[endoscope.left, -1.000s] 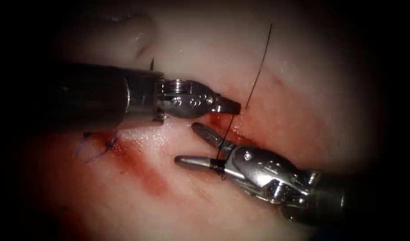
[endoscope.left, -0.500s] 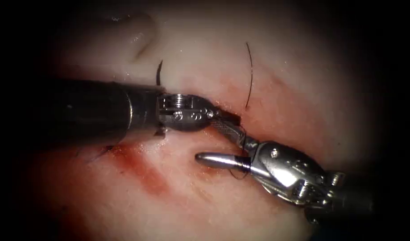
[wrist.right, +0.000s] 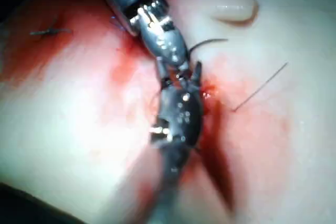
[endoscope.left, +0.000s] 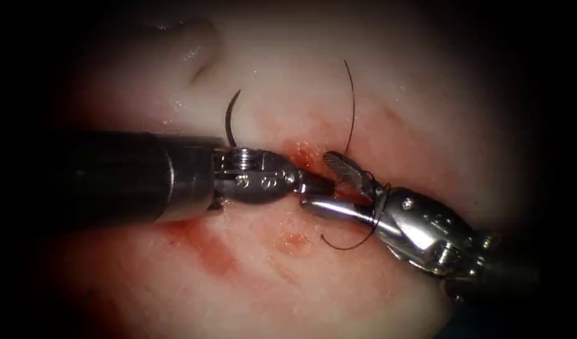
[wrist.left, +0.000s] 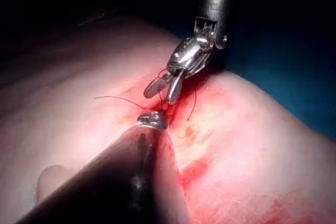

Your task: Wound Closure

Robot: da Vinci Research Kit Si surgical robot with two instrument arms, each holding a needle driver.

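Endoscope view: I am holding the right tool (endoscope.left: 326, 181) open, thread (endoscope.left: 348, 245) looped round its jaws. The left tool (endoscope.left: 314, 183) is pinching shut, seemingly on nothing. The needle (endoscope.left: 228, 116) is lying left of the cut (endoscope.left: 304, 152), apparently free of the tissue (endoscope.left: 426, 113); I judge the loop needs slack.

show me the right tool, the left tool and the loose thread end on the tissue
right tool (endoscope.left: 329, 183): endoscope view, midway between its open jaws.
left tool (endoscope.left: 318, 184): endoscope view, tip of its jaws.
loose thread end (endoscope.left: 351, 103): endoscope view, middle of the dark strand above the tools.
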